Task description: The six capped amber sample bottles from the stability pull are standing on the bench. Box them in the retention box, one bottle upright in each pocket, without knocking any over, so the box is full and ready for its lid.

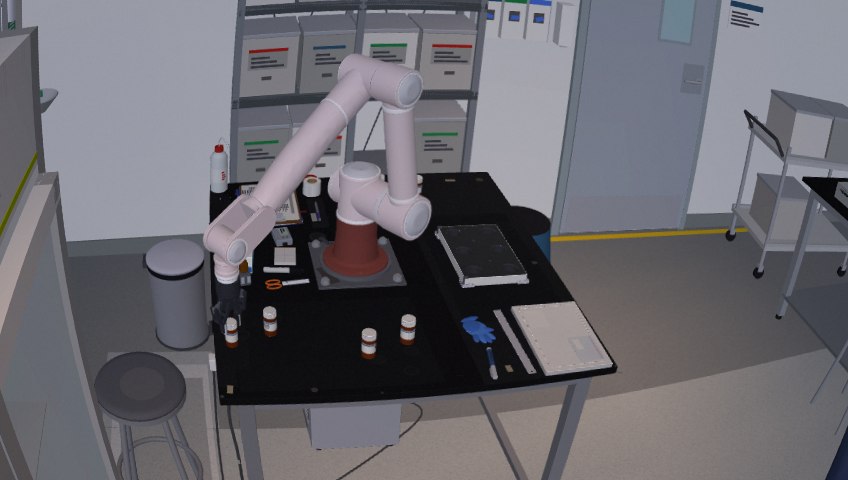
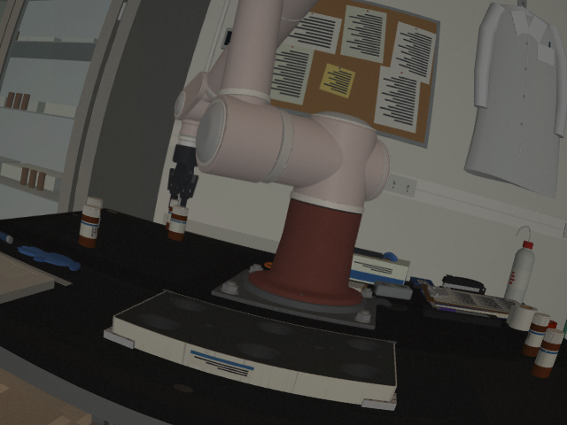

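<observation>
At the bench's front left corner an amber bottle (image 1: 231,332) stands upright with its white cap under my gripper (image 1: 229,316), which is open and holds nothing. A second bottle (image 1: 269,321) stands just to its right, and two more (image 1: 368,343) (image 1: 407,329) stand near the front middle. Two further bottles (image 2: 547,353) (image 2: 535,334) stand at the rear of the bench by a tape roll. The retention box (image 1: 481,254) lies right of my base with all its dark pockets empty.
Behind the bench stands a shelf of storage boxes (image 1: 357,89). A wash bottle (image 1: 219,169), clipboard and small items crowd the rear left. Scissors (image 1: 274,284) lie near my base (image 1: 357,253). A blue glove (image 1: 477,329), ruler, pen and the lid (image 1: 560,337) lie front right.
</observation>
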`<state>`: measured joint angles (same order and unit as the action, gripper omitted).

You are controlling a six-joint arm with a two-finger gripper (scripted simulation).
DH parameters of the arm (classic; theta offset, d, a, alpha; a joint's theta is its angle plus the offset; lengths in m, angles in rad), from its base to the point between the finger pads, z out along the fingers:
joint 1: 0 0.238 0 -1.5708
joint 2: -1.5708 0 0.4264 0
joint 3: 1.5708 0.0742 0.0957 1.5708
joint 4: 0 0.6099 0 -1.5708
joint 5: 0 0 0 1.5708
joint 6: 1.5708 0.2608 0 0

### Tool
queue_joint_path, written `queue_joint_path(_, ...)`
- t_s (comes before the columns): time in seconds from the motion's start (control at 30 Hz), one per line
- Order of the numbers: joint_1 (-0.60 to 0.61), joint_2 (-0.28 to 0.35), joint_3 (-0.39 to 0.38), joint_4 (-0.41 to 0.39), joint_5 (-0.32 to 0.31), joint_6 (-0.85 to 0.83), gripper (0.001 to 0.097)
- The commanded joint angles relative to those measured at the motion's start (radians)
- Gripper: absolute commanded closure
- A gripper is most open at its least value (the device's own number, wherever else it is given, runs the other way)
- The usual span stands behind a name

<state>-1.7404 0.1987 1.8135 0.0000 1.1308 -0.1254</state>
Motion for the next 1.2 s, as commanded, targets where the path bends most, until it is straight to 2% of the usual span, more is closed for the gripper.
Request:
queue_joint_path(0.0,0.0,-0.001,-0.002,0.0,-0.001,0.0,0.0381)
queue_joint_path(0.4,0.0,0.0,-0.002,0.0,-0.002,0.0,0.0381)
queue_joint_path(1.17,0.0,0.001,-0.001,0.0,-0.003,0.0,0.0841)
